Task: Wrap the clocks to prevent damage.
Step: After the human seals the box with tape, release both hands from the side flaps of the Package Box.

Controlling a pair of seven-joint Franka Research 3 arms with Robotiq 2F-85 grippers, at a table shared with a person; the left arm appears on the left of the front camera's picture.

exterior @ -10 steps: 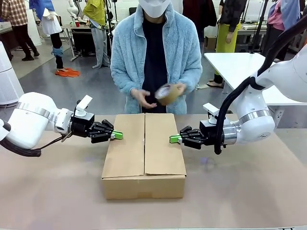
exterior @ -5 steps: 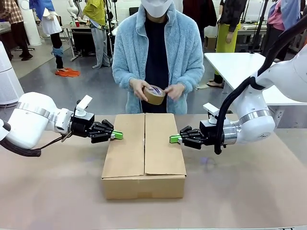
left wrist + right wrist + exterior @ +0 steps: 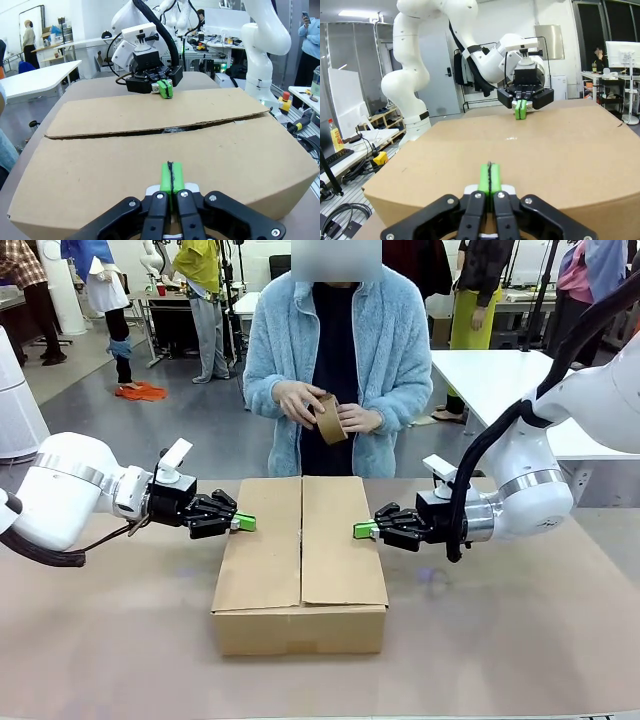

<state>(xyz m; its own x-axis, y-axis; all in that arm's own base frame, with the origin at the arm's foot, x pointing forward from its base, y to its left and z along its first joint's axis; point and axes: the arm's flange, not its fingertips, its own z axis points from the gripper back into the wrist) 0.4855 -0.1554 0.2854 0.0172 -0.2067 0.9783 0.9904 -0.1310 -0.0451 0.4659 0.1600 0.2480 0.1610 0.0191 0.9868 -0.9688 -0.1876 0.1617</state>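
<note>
Brown cardboard box sits mid-tabletop, its flaps down with a thin slit between them. The left fingers and right fingers are pressed together, holding nothing, at the box's left and right top edges. On the far side, a person's hands hold a tape roll. Where the clocks lie cannot be told.

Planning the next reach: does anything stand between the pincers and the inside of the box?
Yes. The box has its two top flaps folded shut, leaving a thin slit. The left pincer and right pincer, both shut, sit at opposite edges of its top. What lies underneath cannot be told.
</note>
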